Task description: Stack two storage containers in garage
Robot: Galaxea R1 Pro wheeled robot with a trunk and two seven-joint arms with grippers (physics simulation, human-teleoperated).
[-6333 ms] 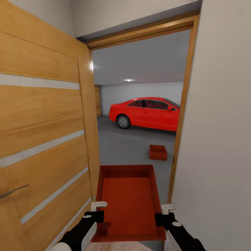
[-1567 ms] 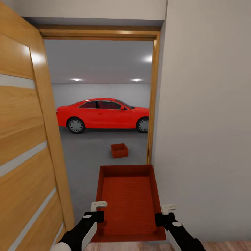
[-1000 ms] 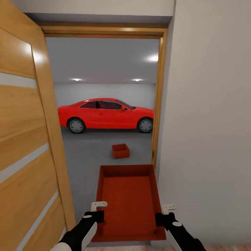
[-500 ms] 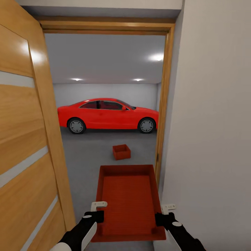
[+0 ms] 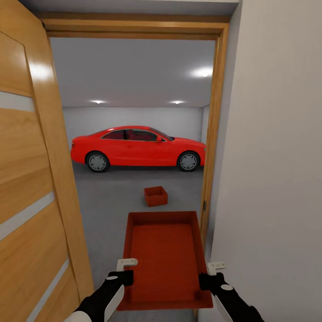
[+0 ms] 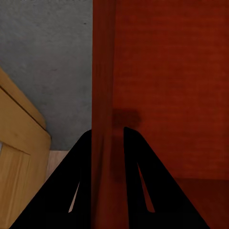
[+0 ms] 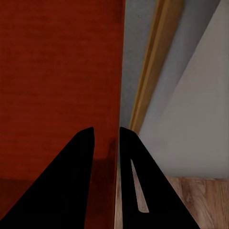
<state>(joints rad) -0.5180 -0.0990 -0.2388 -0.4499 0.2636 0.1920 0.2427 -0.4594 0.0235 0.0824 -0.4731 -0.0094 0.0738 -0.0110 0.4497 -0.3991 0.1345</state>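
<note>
Now container (image 5: 163, 259) clamped between left gripper (image 5: 124, 273), right gripper (image 5: 208, 276).

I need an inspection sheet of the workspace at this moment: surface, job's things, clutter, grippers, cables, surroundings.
Surface: grey concrete floor beyond the doorway; a strip of wood floor in the right wrist view.
Job's things: carried bin held level between both arms; second bin sits on the concrete floor, in front of the car.
Clutter: nothing seen.
Grippers: left gripper shut on the carried bin's left wall; right gripper shut on its right wall.
Cables: nothing seen.
Surroundings: open wooden door at left, door frame and white wall at right, red car ahead.
</note>
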